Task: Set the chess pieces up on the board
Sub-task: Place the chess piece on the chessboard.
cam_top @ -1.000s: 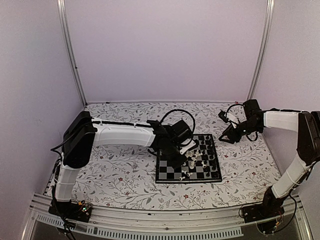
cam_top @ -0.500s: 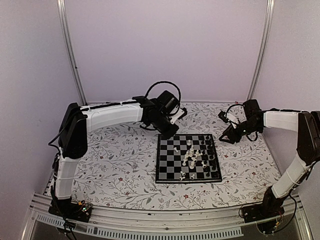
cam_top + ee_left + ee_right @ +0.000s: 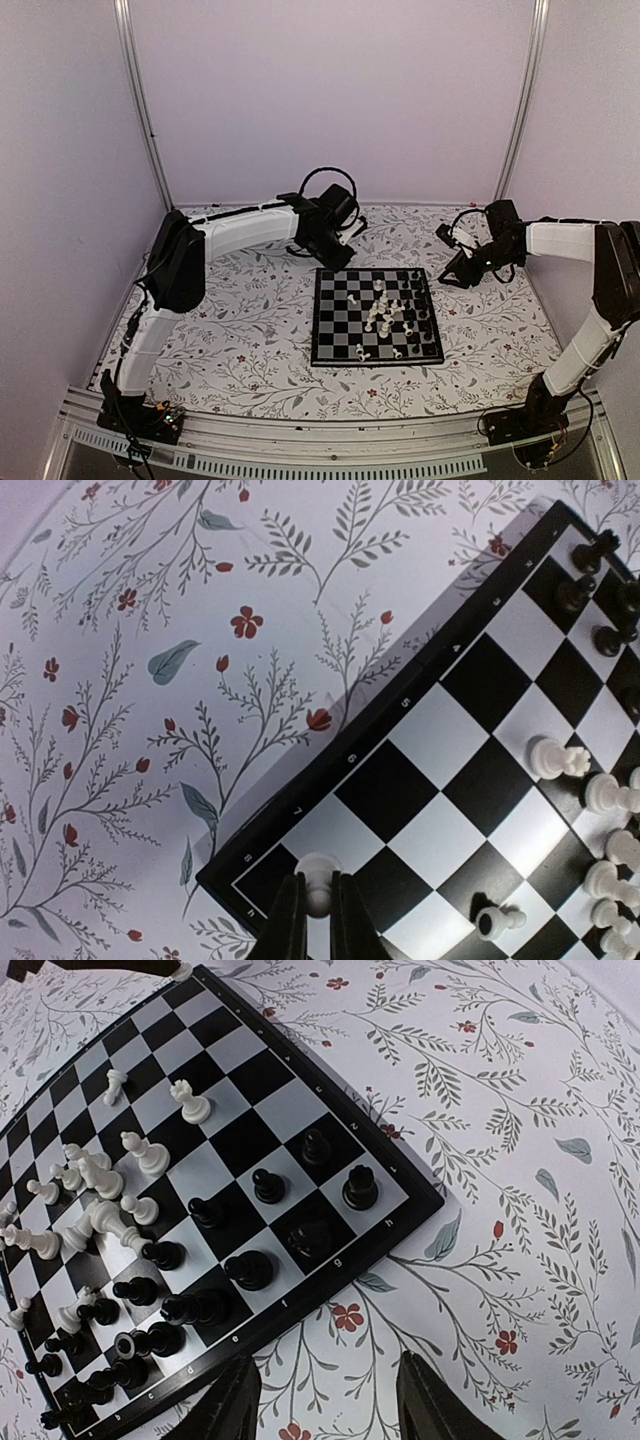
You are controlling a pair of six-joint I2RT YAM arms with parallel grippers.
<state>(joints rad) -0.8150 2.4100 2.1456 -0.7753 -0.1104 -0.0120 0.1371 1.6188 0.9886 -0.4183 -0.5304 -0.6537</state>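
On the left, the floral-patterned worktop (image 3: 230, 340) lies bare of pieces. The left arm reaches across it to the far left corner of the board (image 3: 335, 325). There the left gripper (image 3: 318, 895) is pressed together on a white pawn (image 3: 318, 868), pinching it by its sides over the corner square beside the printed 8. Whether the pawn's base touches that square cannot be told. The board lies flat at the middle of the worktop, and its left columns are mostly bare. The other chess pieces (image 3: 390, 310) crowd its right half. White ones are jumbled in the middle, several tipped over, and black ones stand or lie along the right edge. Just right of the board's far right corner the right gripper (image 3: 330, 1405) hovers over the worktop, its fingers spread wide with nothing between them.
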